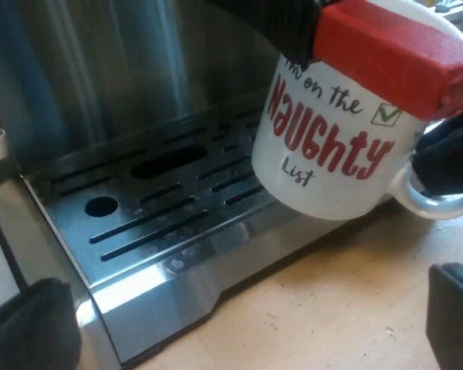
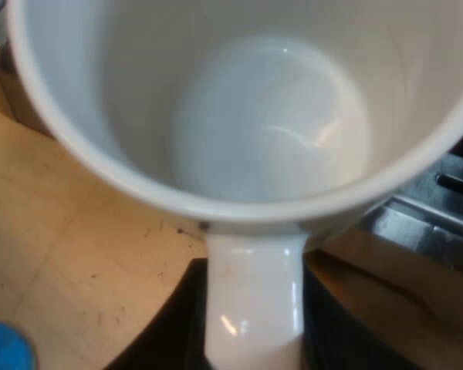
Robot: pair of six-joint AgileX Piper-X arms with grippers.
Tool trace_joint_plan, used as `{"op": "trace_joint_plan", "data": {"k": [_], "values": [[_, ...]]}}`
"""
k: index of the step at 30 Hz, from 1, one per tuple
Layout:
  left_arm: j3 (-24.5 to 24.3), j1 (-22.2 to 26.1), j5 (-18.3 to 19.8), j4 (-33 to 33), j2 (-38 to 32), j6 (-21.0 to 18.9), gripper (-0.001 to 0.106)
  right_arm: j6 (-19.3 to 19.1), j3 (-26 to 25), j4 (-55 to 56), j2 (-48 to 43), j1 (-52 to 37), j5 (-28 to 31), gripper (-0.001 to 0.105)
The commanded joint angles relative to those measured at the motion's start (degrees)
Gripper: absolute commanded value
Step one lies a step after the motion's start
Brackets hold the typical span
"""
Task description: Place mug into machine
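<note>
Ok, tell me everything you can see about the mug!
The mug is white and glossy, with red "Naughty" lettering, "List" and a green tick box. Inside it is empty. It is tilted over the drip tray's front edge, under the holder's red handle end. My right gripper pinches its handle.

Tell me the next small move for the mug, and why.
Probably carry the mug a little deeper over the drip tray and level it before lowering. The right end effector grips the mug's handle. The mug hangs tilted at the tray's front edge, part of its base seemingly over the wooden table, close by the red handle end.
</note>
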Motion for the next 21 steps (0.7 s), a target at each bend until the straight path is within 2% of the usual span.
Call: {"op": "trace_joint_plan", "data": {"k": [1,16,21], "values": [[-0.1,-0.3,0.0,-1.0,-0.3,-0.6,0.093,-1.0,-1.4,-3.5,0.2,-1.0,1.6,0.0],[-0.1,-0.3,1.2,-1.0,-0.3,-0.6,0.093,-2.1,-4.6,-4.8,4.4,-4.0,-0.7,0.0],[-0.1,-0.3,2.2,-1.0,-0.3,-0.6,0.093,-2.4,-7.1,-4.8,7.2,-4.0,-0.7,0.0]]}}
